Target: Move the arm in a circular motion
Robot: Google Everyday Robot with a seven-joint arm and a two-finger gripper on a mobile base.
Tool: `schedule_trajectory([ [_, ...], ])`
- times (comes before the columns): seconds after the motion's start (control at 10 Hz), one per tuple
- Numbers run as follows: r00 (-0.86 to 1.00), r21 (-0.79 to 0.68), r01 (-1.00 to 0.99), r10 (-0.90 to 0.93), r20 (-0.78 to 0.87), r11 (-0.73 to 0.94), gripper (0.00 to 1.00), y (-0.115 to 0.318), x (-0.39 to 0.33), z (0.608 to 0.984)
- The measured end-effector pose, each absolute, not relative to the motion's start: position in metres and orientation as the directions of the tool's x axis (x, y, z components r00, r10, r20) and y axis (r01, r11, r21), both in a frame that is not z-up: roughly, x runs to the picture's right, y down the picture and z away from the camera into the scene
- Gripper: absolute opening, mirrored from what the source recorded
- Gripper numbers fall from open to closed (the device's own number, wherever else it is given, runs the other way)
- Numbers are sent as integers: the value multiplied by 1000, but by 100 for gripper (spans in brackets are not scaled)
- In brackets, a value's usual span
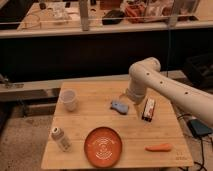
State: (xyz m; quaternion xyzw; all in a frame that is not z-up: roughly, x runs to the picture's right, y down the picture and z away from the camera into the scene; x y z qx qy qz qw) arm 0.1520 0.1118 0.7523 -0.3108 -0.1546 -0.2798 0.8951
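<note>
Over the wooden worktop [165, 130] the arm [170, 87] reaches in from the right, bent downward at a rounded joint. On the worktop sit an orange plate [103, 146], a white cup [69, 100], a dark box [148, 109], a pale bottle [61, 138], a blue object [119, 106] and an orange carrot [158, 147]. The claw [129, 99] hangs just beside the blue object; its fingers are apart

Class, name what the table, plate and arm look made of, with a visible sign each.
Table: likely wood, pale tan and matte. Plate: ceramic or plastic, orange with white rings. Arm: probably cream plastic shell, smooth; its tool hangs beside the blue object.
</note>
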Motion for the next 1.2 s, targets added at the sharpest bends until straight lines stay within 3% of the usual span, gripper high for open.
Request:
schedule_trajectory([
  [0.7,779,-407,614,-440,446,676,80,177,162,700],
  [1.2,638,-320,757,-538,551,570,80,225,88,658],
])
